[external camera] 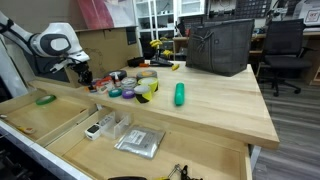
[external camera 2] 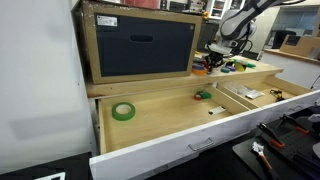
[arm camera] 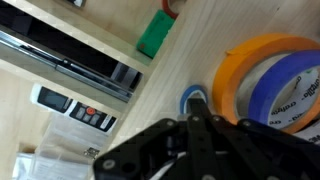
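Beside the orange tape (arm camera: 222, 85), the gripper (arm camera: 197, 118) is closed tight near a blue ring (arm camera: 188, 97).

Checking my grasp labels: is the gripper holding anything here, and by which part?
Nothing appears held. In the wrist view the gripper is shut with nothing between its jaws, its tip close to a small blue tape roll.

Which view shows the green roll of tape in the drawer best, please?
An exterior view: the green roll of tape lies flat there, large, its hole plain. In an exterior view the roll is only a small, foreshortened green shape. The wrist view misses it.
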Controlling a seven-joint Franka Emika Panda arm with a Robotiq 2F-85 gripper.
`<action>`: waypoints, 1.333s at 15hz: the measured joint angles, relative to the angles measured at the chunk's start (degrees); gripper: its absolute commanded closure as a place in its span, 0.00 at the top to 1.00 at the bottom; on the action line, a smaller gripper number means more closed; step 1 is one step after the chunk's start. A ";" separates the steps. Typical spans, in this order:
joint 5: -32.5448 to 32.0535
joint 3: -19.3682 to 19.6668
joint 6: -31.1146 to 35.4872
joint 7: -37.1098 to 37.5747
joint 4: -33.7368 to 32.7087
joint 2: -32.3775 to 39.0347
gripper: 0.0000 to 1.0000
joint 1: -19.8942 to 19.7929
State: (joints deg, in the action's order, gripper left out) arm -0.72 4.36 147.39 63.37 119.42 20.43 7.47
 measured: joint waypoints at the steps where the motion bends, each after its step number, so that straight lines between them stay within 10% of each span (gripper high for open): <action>1: 0.12 0.00 -0.06 0.00 0.12 -0.03 0.00 -0.21; 20: 0.26 -0.78 -0.09 0.00 0.16 -0.34 0.00 -1.18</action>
State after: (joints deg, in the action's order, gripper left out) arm -0.46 3.58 147.30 63.37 119.58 20.09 6.29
